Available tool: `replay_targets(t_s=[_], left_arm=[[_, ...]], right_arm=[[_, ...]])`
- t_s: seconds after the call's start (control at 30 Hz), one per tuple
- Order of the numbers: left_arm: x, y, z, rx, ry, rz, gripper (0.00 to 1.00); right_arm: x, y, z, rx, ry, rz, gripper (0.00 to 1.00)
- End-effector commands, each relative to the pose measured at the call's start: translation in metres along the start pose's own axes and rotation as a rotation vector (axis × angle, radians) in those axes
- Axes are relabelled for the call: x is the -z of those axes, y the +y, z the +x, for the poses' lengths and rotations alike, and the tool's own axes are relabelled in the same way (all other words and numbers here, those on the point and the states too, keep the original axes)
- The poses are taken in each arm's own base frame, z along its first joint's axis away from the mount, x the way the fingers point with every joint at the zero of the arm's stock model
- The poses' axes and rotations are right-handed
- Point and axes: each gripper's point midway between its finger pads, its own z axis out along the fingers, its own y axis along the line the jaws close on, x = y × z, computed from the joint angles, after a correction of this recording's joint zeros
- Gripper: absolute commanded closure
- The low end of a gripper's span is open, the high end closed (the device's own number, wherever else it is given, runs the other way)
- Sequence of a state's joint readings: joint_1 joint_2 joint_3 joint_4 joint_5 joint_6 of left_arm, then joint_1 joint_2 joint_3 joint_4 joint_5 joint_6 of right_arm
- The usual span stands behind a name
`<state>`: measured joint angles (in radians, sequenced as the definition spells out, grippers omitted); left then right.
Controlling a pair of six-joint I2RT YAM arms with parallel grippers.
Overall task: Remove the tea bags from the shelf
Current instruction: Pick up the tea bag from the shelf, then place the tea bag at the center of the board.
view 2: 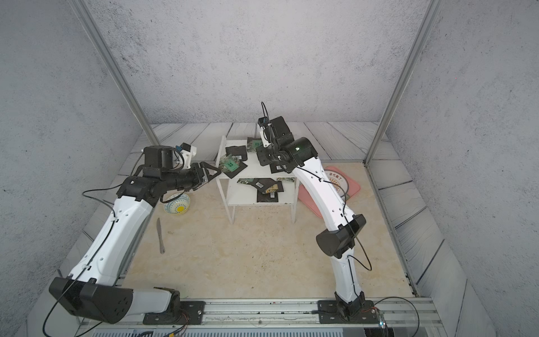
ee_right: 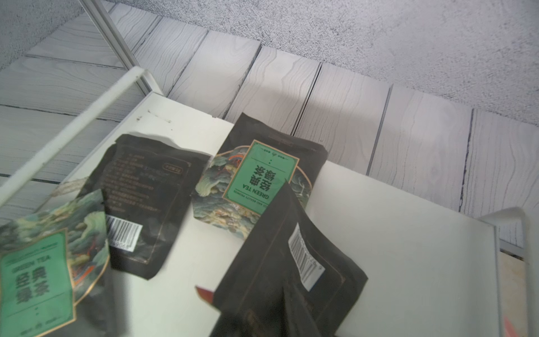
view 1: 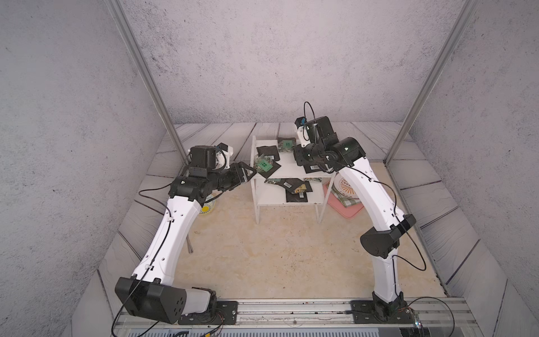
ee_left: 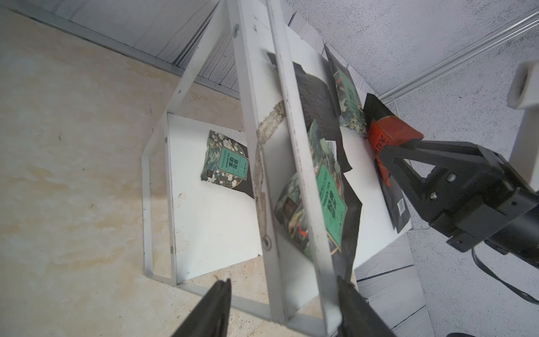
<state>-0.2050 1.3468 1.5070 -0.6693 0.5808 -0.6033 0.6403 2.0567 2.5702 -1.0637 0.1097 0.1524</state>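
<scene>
We see a patterned bowl (view 2: 177, 204) with a yellow centre and a knife (view 2: 160, 235) just beside it on the beige floor, while a pink tray (view 2: 351, 186) carries a round plate (view 2: 338, 178).

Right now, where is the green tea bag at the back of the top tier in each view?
In a top view: green bag above centre, at the back edge of the shelf.
In a top view: same spot, slightly further left.
Left wrist: upper right of centre, seen at a slant.
Right wrist: centre, label upside down.
Shared landmark: the black bag lying beside it on the top tier.
</scene>
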Motion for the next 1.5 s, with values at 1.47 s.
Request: replay_targets(t_s=[1.47], left_arm=[[0.038, 0.005, 0.049, -0.042, -0.002, -0.025, 0.32]], right_arm=[[0.198, -0.056, 0.07, -0.129, -0.108, 0.139, 0.8]])
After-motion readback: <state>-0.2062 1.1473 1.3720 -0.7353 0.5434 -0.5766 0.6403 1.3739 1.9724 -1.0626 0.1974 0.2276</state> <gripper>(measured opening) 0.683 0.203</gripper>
